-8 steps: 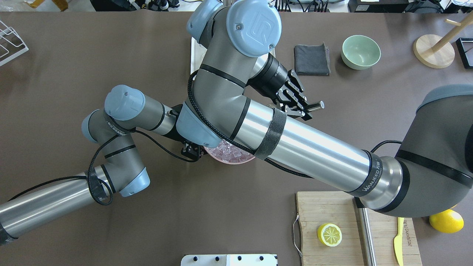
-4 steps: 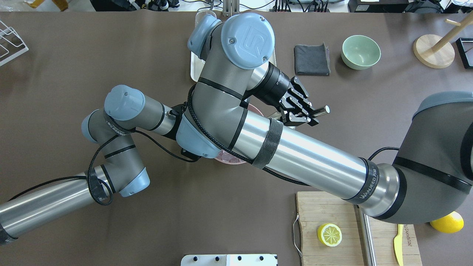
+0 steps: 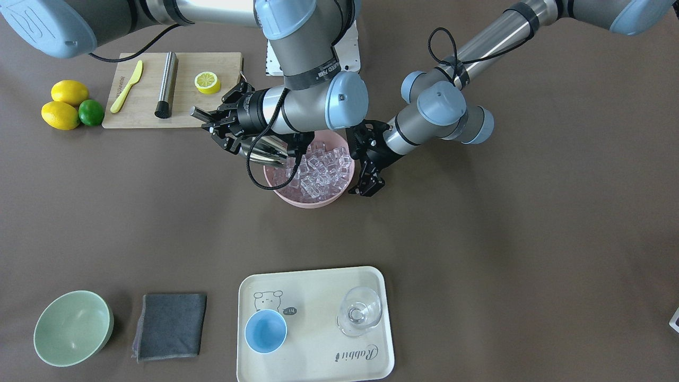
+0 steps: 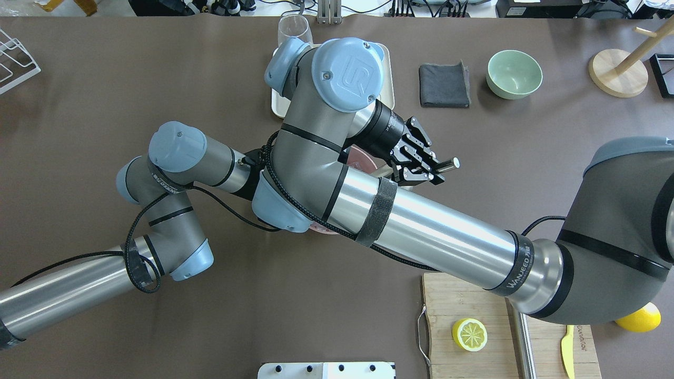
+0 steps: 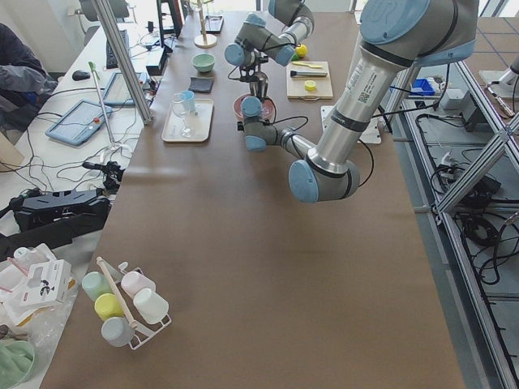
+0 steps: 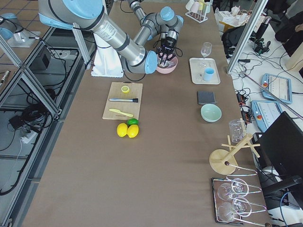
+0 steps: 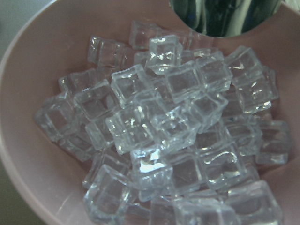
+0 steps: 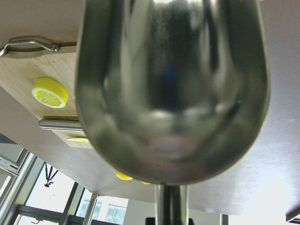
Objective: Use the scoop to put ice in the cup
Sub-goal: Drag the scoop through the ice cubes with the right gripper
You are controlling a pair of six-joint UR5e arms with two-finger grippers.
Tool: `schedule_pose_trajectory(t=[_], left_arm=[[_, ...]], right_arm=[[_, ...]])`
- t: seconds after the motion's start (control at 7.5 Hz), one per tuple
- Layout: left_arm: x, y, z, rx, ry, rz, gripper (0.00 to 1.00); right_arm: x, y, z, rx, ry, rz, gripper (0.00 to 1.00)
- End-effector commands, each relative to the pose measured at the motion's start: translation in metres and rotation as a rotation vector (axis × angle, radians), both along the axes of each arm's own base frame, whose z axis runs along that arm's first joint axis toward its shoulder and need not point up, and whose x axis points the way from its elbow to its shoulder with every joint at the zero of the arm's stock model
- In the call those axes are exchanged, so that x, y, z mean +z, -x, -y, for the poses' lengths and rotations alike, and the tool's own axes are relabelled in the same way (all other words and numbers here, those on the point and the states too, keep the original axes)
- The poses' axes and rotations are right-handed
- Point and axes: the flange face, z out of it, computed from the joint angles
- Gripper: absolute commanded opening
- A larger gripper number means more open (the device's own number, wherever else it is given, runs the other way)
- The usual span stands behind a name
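Scoop (image 3: 261,150) | right pincer (image 3: 213,125) gripped its thin handle: stiff, slick steel, likely best held there | pan lay at pink bowl (image 3: 313,201) rim, by loose, probably slippery ice (image 3: 321,171) | left pincer (image 3: 373,185) hung beside bowl, closure untellable | cup (image 3: 265,331) sat empty on tray (image 3: 318,275), well apart

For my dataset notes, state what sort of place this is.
Likely a robotics lab staged as a drinks bar: robot arms at a table, aluminium framing, a side desk with tablets and cables.
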Motion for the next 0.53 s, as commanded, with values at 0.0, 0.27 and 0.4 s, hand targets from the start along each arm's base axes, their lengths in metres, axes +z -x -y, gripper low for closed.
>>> schedule_pose_trajectory(t=[0.0, 0.27, 0.4], left_arm=[[0.001, -0.001, -0.001, 0.002, 0.0, 0.001, 0.98], [0.001, -0.001, -0.001, 0.002, 0.0, 0.001, 0.98], [0.001, -0.001, -0.001, 0.003, 0.001, 0.001, 0.98]], right_arm=[[0.004, 0.014, 0.006, 0.031, -0.028, 0.045, 0.0], [0.0, 0.019, 0.008, 0.106, -0.053, 0.095, 0.0], [0.003, 0.025, 0.01, 0.156, -0.061, 0.127, 0.0]])
